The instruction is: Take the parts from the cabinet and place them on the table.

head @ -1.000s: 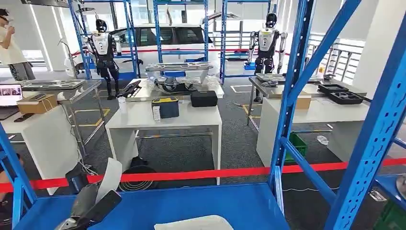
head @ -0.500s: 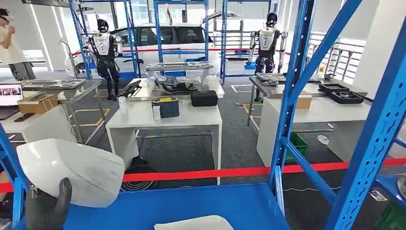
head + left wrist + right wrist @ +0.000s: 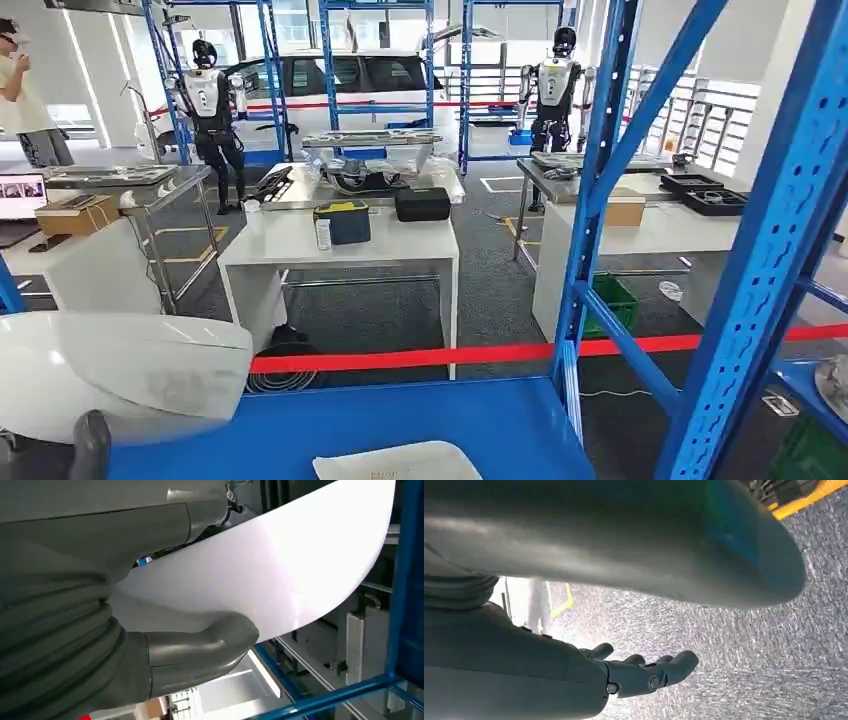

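The left robot hand (image 3: 200, 650) grasps the large, smooth white curved plastic panel (image 3: 120, 375) just above the blue metal cabinet shelf (image 3: 400, 420), so removal looks underway; next it must turn toward a counter, while the right robot hand (image 3: 644, 672) hangs released.

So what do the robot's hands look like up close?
The left hand has a grey ribbed cover, like a bendy hose, and a thick smooth grey thumb. The right hand has the same grey cover, then darker rounded fingers with small round screws or pins on their sides. The dark top of the left hand also peeks into the head view.
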You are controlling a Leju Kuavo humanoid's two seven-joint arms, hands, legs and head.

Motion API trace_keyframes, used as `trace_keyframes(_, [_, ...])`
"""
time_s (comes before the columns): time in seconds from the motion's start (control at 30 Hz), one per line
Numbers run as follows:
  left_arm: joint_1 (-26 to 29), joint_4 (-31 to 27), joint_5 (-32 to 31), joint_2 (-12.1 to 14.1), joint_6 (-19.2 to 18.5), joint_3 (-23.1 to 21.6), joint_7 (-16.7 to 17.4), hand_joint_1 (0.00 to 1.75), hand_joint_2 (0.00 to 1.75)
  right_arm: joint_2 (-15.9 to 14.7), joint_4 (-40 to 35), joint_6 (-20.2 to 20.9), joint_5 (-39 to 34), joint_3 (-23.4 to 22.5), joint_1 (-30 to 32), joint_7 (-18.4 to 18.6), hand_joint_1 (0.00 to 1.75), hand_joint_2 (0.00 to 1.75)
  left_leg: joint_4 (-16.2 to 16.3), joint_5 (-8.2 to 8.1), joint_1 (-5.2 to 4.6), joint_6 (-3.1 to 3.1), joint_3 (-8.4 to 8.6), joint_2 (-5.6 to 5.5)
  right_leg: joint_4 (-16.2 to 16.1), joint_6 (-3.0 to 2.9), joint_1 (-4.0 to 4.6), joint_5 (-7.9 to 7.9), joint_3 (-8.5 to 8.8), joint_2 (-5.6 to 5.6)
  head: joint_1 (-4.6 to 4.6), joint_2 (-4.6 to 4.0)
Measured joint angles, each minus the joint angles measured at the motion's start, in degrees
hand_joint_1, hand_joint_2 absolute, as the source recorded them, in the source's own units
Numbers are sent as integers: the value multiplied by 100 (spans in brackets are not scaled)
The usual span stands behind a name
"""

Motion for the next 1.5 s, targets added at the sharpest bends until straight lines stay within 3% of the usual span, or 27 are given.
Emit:
trace_keyframes(0.13, [115, -192, -50, -2, 41, 0, -9, 175, 175, -4, 0, 9, 68, 7, -31, 15, 0, 0, -16, 126, 6, -165, -89, -13, 19, -263, -10, 29, -164, -10, -2, 0])
trace_keyframes(0.2, [242, -313, -63, 2, 50, 9, -4, 175, 175, -7, -2, -5, 83, 15, -37, 13, 0, 0, 362, -419, 12, -201, -194, -8, 13, -343, -5, 129, -252, -32, -7, 0])
trace_keyframes(0.27, [300, -380, -87, 2, 50, 9, -7, 175, 175, -13, -2, -9, 83, 20, -35, 9, 0, 0, 1247, -1052, 11, -230, -421, -8, 16, -368, 19, 238, -393, -45, -7, 0])
trace_keyframes(0.3, [325, -382, -90, 2, 50, 9, -7, 175, 175, -13, -2, -9, 83, 22, -36, 20, 0, 0, 1605, -1202, 10, -226, -481, -9, 19, -373, 36, 290, -470, -54, -9, 0])
trace_keyframes(0.37, [380, -380, -90, 0, 48, 9, -4, 175, 175, -18, -2, -9, 68, 24, -36, 42, 0, 0, 1724, -1103, 5, -189, -307, -9, 23, -374, 66, 394, -615, -61, -9, 0])
trace_keyframes(0.43, [393, -382, -107, -2, 22, 7, -4, 175, 175, -18, -2, -9, 49, 24, -37, 85, 0, 0, 959, -811, -20, -95, 331, -12, 26, -361, 96, 502, -725, -56, -7, 0])
trace_keyframes(0.47, [392, -397, -127, -2, 20, 7, -4, 175, 175, -13, -2, -9, 46, 24, -45, 94, 0, 0, 363, -810, -54, -18, 779, -22, 34, -352, 86, 550, -750, -53, -6, 0])
trace_keyframes(0.5, [397, -422, -166, -2, 20, 2, 0, 175, 175, -2, -2, -9, 33, 24, -34, 98, 0, 0, -18, -1014, -78, 18, 1021, -9, 26, -314, 112, 580, -781, -46, -7, 0])
trace_keyframes(0.53, [416, -452, -175, -2, 20, -7, -11, 175, 175, -2, -2, -11, 25, 24, -28, 92, 0, 0, -31, -941, -111, -29, 1046, -2, -16, -272, 92, 629, -760, -47, 6, 0])
trace_keyframes(0.63, [466, -535, -234, 26, 20, -7, -7, 175, 175, -2, -2, -11, -2, 24, -27, 85, 0, 0, -174, -820, -131, 93, 973, -2, -99, -136, 80, 767, -740, -39, -2, 0])
trace_keyframes(0.67, [487, -564, -240, 28, 20, -9, -7, 175, 175, -4, -2, -11, -2, 24, -22, 83, 0, 0, -226, -738, -99, 133, 977, 47, -35, -131, 47, 666, -764, -24, -7, 0])
trace_keyframes(0.77, [606, -662, -234, 61, 20, -11, -4, 175, 175, -2, -2, 9, -4, 24, -17, -8, 0, 0, -239, -565, -108, 226, 803, 48, 926, -99, 56, -238, -1084, -26, 0, 0])
trace_keyframes(0.8, [675, -686, -223, 70, 11, -11, -4, 175, 175, -4, -2, 9, -4, 24, -18, -20, 0, 0, -225, -505, -114, 229, 708, 57, 1369, -86, 61, -440, -1198, -24, 2, 0])
trace_keyframes(0.83, [717, -695, -223, 77, 9, -11, -2, 175, 175, -11, -2, 11, -4, 24, -17, -20, 0, 0, -201, -457, -115, 223, 621, 60, 1600, -77, 64, -440, -1220, -24, 2, 0])
trace_keyframes(0.87, [743, -699, -223, 81, 9, -11, -4, 175, 175, -11, -2, 9, -4, 24, -16, -17, 0, 0, -167, -411, -113, 214, 522, 62, 1576, -77, 64, -293, -1119, -25, 4, 0])
trace_keyframes(0.93, [799, -736, -223, 111, -11, -11, -4, 175, 175, -15, -2, 19, -15, 24, -18, -13, 0, 0, -88, -333, -104, 184, 344, 60, 890, -92, 63, 87, -583, -28, 4, 0])
trace_keyframes(0.97, [821, -752, -223, 120, -24, -11, -4, 175, 175, -15, -2, 28, -19, 24, -30, -11, 0, 0, -28, -300, -104, 157, 278, 58, 335, -107, 63, 129, -166, -31, 4, 0])
trace_keyframes(1.0, [836, -776, -223, 129, -44, -11, -2, 175, 175, -13, -2, 28, -22, 24, -43, -11, 0, 0, 20, -283, -114, 128, 226, 61, -58, -138, 72, -93, 80, -31, 7, 0])
trace_keyframes(1.13, [852, -844, -135, 168, -112, -13, -4, 175, 175, -13, -2, 39, -54, 22, -25, 13, 0, 0, -2, -133, -123, -24, 212, 64, -131, -296, 111, 21, -13, -24, -2, 0])
trace_keyframes(1.17, [857, -854, -133, 190, -118, -13, -7, 175, 175, -9, -2, 41, -57, 22, -29, 13, 0, 0, 34, -183, -98, -57, 151, 46, -163, -344, 79, 107, -54, -57, -4, -2])
trace_keyframes(1.23, [868, -867, -131, 223, -118, -13, -6, 175, 175, -13, -2, 44, -65, 22, -33, 11, 0, 0, 494, -833, -77, -117, -11, 20, -173, -418, 78, 231, -188, -74, -9, -4])
trace_keyframes(1.3, [890, -865, -127, 240, -118, -13, -4, 175, 175, -11, -2, 46, -70, 22, -32, 9, 0, 0, 1302, -1378, -41, -174, -162, 21, -167, -417, 85, 357, -340, -80, -11, -4])
trace_keyframes(1.33, [905, -865, -127, 249, -118, -15, -5, 175, 175, -11, -2, 48, -70, 20, -30, 11, 0, 0, 1591, -1425, -31, -193, -182, 21, -157, -407, 85, 418, -427, -85, -13, -4])
trace_keyframes(1.37, [910, -863, -127, 253, -118, -13, -4, 175, 175, -11, -2, 48, -78, 20, -29, 26, 0, 0, 1680, -1306, -16, -205, -117, 21, -148, -391, 84, 479, -505, -92, -18, -4])
trace_keyframes(1.43, [912, -861, -111, 267, -107, -13, -4, 175, 175, 13, -2, 4, -150, 0, -32, 31, 0, 0, 1198, -873, 16, -210, 353, 22, -122, -353, 79, 601, -669, -100, -15, -4])
trace_keyframes(1.47, [920, -861, -66, 284, -107, -13, -4, 175, 175, 26, -2, -20, -192, -18, -34, 18, 0, 0, 707, -785, 29, -204, 730, 21, -110, -328, 77, 657, -728, -101, -15, -4])
trace_keyframes(1.5, [951, -872, -28, 302, -107, -4, -4, 175, 175, 44, -2, -35, -201, -24, -36, 13, 0, 0, 196, -950, 35, -196, 1086, 15, -105, -293, 82, 700, -749, -97, -13, -4])
